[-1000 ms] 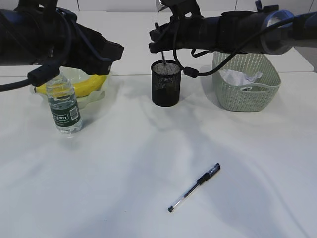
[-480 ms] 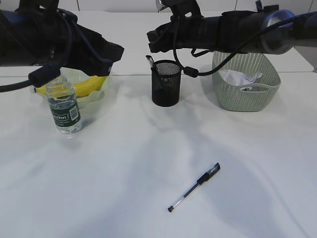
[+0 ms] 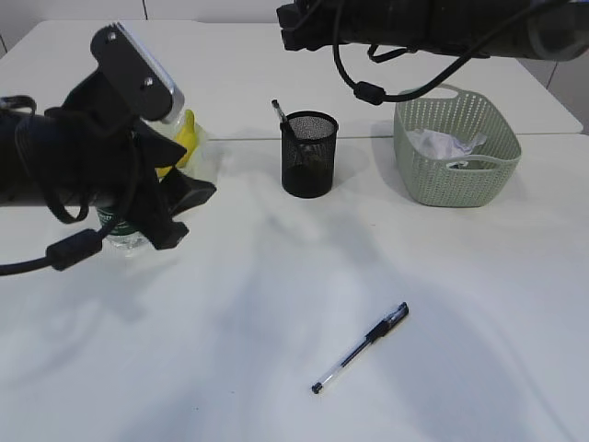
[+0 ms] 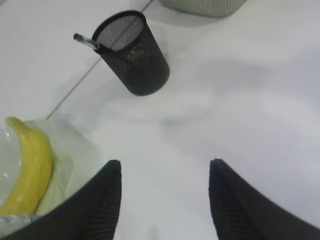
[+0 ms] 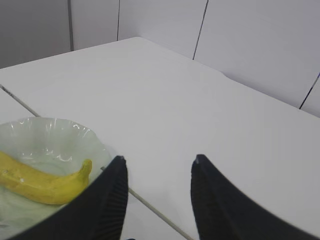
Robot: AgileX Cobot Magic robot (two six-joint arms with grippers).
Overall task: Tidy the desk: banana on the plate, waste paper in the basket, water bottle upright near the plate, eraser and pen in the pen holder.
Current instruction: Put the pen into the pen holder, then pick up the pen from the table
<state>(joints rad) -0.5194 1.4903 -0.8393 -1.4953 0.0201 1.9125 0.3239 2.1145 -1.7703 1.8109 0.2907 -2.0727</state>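
Two pens showed in the exterior view: one lay loose on the bench [image 3: 479,304], one [image 3: 278,111] leaned in the pen holder [image 3: 308,155]. Only the wrist views showed both grippers' fingers [image 4: 102,200] [image 5: 112,195] parted and empty, and the banana [image 5: 42,182] whole on the plate [image 5: 50,131].

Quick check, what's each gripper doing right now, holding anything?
Left gripper: open, holding nothing, above the desk.
Right gripper: open, holding nothing, raised clear of the pen holder.

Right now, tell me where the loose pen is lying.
In the exterior view the loose pen lies flat on the desk, front and slightly right of centre, well in front of the pen holder and apart from everything else.
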